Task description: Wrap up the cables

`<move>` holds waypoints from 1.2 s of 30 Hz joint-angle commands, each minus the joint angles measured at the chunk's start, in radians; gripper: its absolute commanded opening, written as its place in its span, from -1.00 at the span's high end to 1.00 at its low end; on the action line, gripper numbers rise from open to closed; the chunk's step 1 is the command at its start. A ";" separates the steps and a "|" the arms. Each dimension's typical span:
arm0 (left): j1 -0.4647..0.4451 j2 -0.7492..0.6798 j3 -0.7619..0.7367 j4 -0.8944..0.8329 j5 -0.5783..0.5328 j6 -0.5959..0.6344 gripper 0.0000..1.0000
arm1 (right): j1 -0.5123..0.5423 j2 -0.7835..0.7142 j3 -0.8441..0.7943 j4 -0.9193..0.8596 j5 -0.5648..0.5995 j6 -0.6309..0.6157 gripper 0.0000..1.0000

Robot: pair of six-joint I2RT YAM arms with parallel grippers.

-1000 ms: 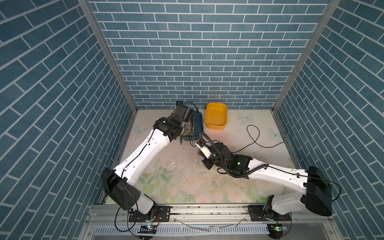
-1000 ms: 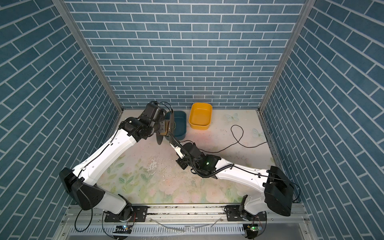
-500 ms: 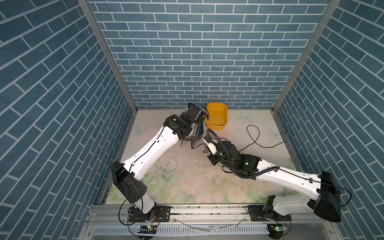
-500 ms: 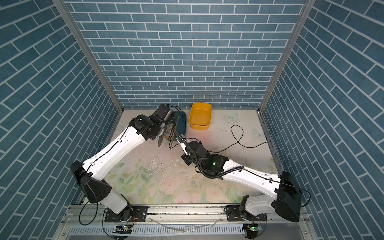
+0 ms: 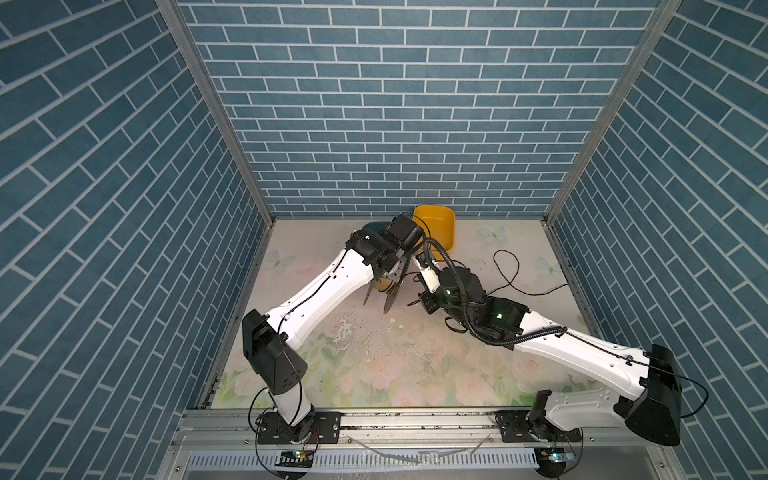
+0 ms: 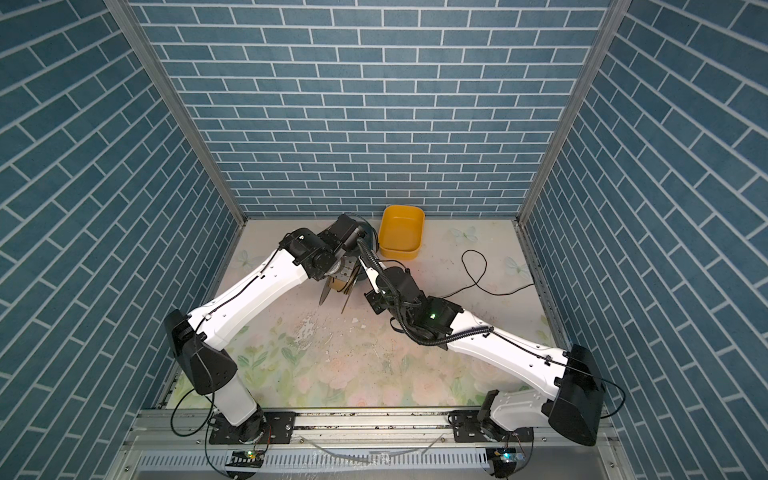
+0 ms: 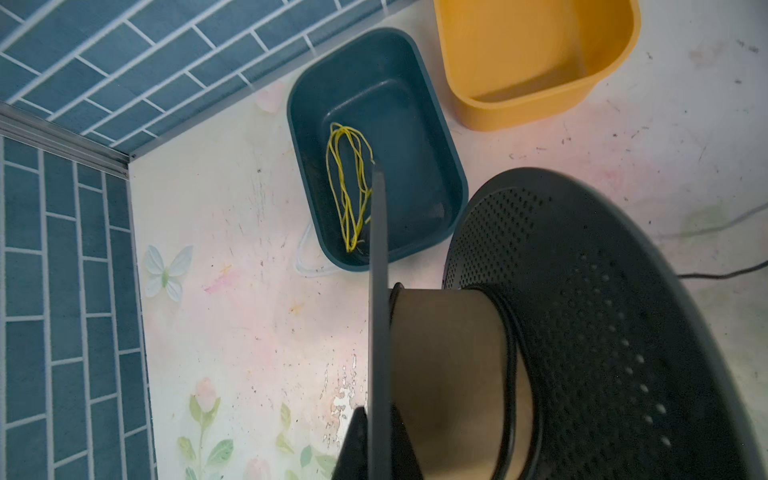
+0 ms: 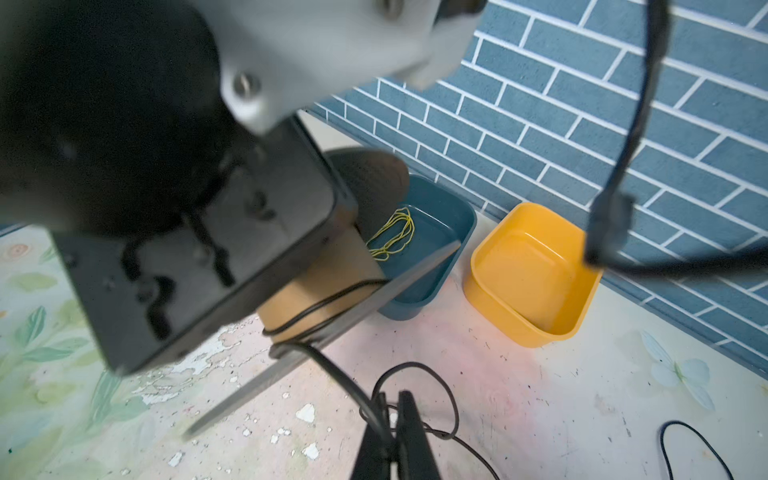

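Top views both showed a cell closed in on three sides by walls [image 5: 395, 104] printed with blue brick. Bare metal posts [image 5: 218, 112] joined the walls at the back corners, and a metal rail [image 5: 415, 419] along the front edge carried both arm bases. The table [image 5: 374, 365] wore a pale sheet printed with flowers and butterflies. Near its middle the print had flaked away in a white patch [image 5: 345, 332], with chips and dark specks scattered around it. Against the back wall stood a yellow bin [image 5: 440, 226]. Just beside it was a teal bin [image 7: 399, 104] holding a bundle of thin yellow strands [image 7: 347, 187], seen clearly in the left wrist view.

The left gripper [image 7: 376, 432] was clamped on the thin edge of one flange of a spool [image 7: 582, 311], which it held in front of the teal bin. The cable [image 7: 513, 353] lay in a few turns round the spool's tan core, against the perforated flange. From there it ran to the right gripper [image 8: 392, 415], whose fingers were pinched together on it just beside the spool. The rest of the cable trailed over the right half of the table in loose loops, and its far end reached toward the right wall.
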 commanded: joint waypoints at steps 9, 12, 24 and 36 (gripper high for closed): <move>-0.003 -0.048 -0.027 -0.020 0.041 0.080 1.00 | -0.130 -0.012 0.095 -0.048 0.079 0.141 1.00; -0.003 -0.054 -0.024 -0.029 0.073 0.132 1.00 | -0.168 -0.010 0.101 -0.073 0.065 0.150 1.00; -0.022 -0.084 -0.045 -0.028 0.085 0.202 1.00 | -0.263 0.074 0.150 -0.151 0.079 0.151 1.00; -0.025 -0.133 -0.085 -0.001 0.139 0.255 1.00 | -0.344 0.144 0.117 -0.139 0.036 0.181 1.00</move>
